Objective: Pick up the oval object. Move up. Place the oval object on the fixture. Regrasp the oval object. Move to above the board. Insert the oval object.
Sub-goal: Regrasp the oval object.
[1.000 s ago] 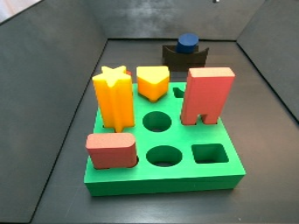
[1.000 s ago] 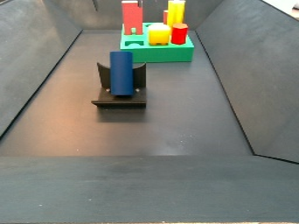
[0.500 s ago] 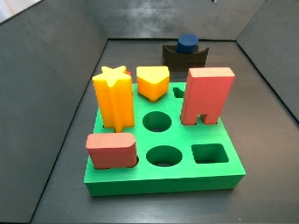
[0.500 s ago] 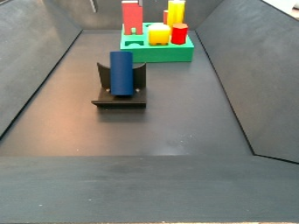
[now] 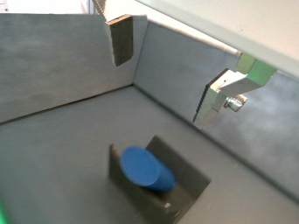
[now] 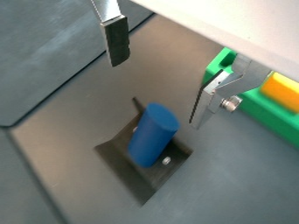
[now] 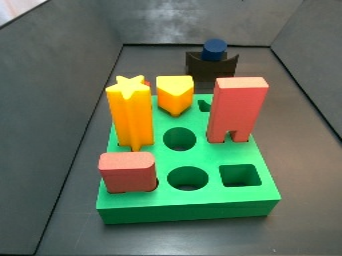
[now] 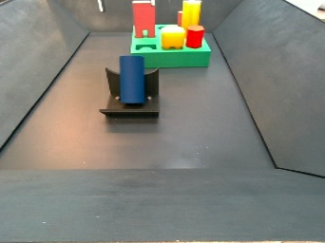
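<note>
The oval object (image 6: 152, 133), a dark blue peg, stands upright in the notch of the black fixture (image 6: 135, 166). Both side views show it there, the peg (image 8: 132, 76) on the fixture (image 8: 128, 106) and, from the far side, the peg (image 7: 214, 47) behind the green board (image 7: 201, 205). In both wrist views my gripper (image 6: 162, 72) hangs open well above the peg (image 5: 149, 166), with its fingers (image 5: 121, 39) wide apart and nothing between them. The arm itself stays out of both side views.
On the board stand a yellow star (image 7: 130, 110), a yellow pointed piece (image 7: 175, 93), a red arch block (image 7: 238, 110) and a salmon rounded block (image 7: 128, 172). Round holes (image 7: 181, 137) and a square hole (image 7: 239, 177) are open. Grey walls (image 8: 38, 66) ring the floor.
</note>
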